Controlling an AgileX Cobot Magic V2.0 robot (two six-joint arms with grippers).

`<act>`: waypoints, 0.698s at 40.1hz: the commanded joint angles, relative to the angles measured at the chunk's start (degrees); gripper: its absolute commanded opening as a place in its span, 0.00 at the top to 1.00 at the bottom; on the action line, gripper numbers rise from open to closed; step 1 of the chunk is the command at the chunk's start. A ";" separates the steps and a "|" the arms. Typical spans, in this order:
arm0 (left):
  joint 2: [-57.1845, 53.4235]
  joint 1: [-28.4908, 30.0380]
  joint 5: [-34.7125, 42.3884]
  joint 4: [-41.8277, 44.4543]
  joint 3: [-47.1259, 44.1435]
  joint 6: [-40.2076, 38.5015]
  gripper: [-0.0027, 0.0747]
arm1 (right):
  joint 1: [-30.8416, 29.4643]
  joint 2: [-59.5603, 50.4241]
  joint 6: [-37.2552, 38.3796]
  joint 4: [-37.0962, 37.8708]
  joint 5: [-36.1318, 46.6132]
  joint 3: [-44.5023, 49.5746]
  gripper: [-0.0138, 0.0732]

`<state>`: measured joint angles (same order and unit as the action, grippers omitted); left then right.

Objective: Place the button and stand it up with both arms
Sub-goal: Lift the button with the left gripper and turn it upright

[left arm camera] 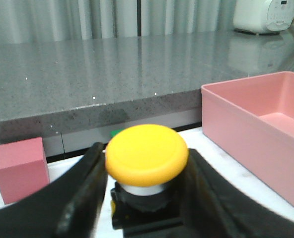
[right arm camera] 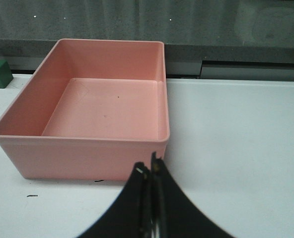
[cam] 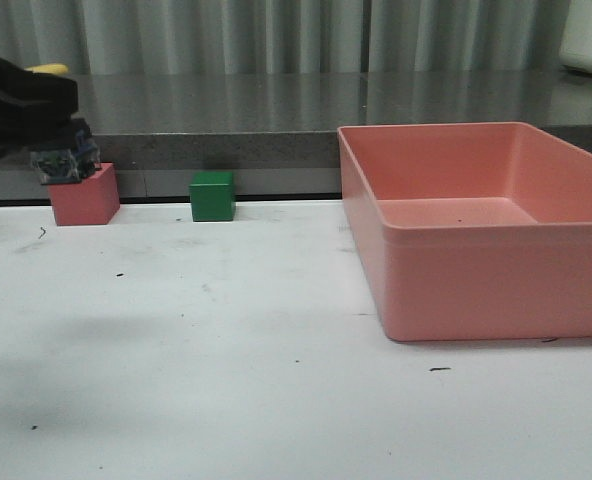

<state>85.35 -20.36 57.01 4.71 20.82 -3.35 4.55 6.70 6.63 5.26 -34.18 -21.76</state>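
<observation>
Your left gripper [left arm camera: 147, 198] is clamped on the button [left arm camera: 147, 156], fingers either side of its black body, yellow cap up. In the front view it's up off the table [cam: 226, 350] at about 9 o'clock, nearer the camera than the pink cube [cam: 84, 195]; the clear base of the button only overlaps the cube's top in that view. So: picked up and carried, nothing placed or stood yet. Judging by that, you're early to mid task; the setting down and standing up are all left.

Your right gripper [right arm camera: 151, 198] has its fingers pressed together, holding nothing, hovering near the front corner of the pink bin [right arm camera: 87, 144]. Bin looks bare inside.

View differences: the front view doesn't show the right arm at all and gives only a sliver of yellow cap plus the base. The left wrist view gives you the cap, white collar and grip clearly, but hides the base. The right wrist view shows the bin floor best. Green cube [cam: 213, 196] sits at 11 o'clock, untouched.
</observation>
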 commanded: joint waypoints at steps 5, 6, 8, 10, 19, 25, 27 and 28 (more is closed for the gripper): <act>5.67 0.14 12.14 -1.67 1.01 2.63 0.72 | -0.37 0.75 -0.50 0.88 4.62 -1.36 0.92; 6.82 0.14 12.95 -2.28 1.01 2.63 0.72 | -0.37 0.75 -0.50 0.88 4.62 -1.36 0.92; 8.80 0.14 14.89 -3.26 1.01 2.63 0.72 | -0.37 0.75 -0.50 0.88 4.62 -1.36 0.92; 10.74 0.14 16.77 -3.75 1.01 2.63 0.72 | -0.37 0.75 -0.50 0.88 4.62 -1.36 0.92; 17.36 0.14 21.37 -3.88 1.01 2.63 0.72 | -0.37 0.75 -0.50 0.88 4.62 -1.36 0.92; 18.53 0.14 21.37 -3.99 1.01 2.63 0.72 | -0.37 0.75 -0.50 0.88 4.62 -1.36 0.92; 18.61 0.14 21.37 -3.99 1.01 2.63 0.72 | -0.37 0.75 -0.50 0.88 4.62 -1.36 0.92; 18.65 0.14 21.37 -3.99 0.87 2.63 0.72 | -0.37 0.75 -0.50 0.88 4.62 -1.36 0.92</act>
<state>105.80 -20.34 64.41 1.55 20.92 -0.84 4.55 6.70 6.63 5.26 -34.18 -21.76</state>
